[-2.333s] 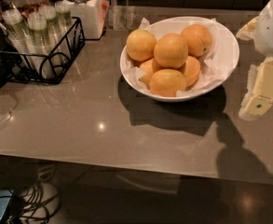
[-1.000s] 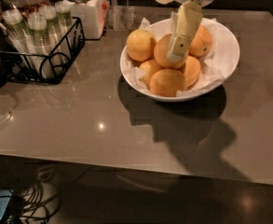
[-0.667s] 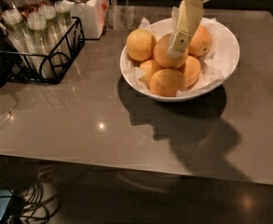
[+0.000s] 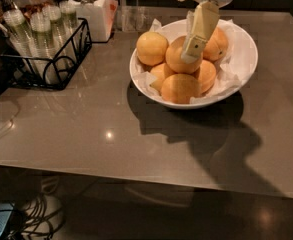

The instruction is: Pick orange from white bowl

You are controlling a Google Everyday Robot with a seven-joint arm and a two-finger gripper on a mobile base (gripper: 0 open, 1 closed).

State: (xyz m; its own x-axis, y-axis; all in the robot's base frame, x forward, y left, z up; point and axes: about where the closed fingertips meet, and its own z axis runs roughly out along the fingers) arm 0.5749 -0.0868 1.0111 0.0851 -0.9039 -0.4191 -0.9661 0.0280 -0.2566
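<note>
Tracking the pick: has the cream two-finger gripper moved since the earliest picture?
Yes. The gripper went left, from right of the glossy white bowl to over its topmost round orange.

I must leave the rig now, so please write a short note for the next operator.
Gripper: low over the white bowl, its tip at the top middle orange; contact cannot be told.
Orange: in the bowl, on top of the other oranges.
Done: gripper is at the orange.
Left: grasp it, lift it out.
</note>
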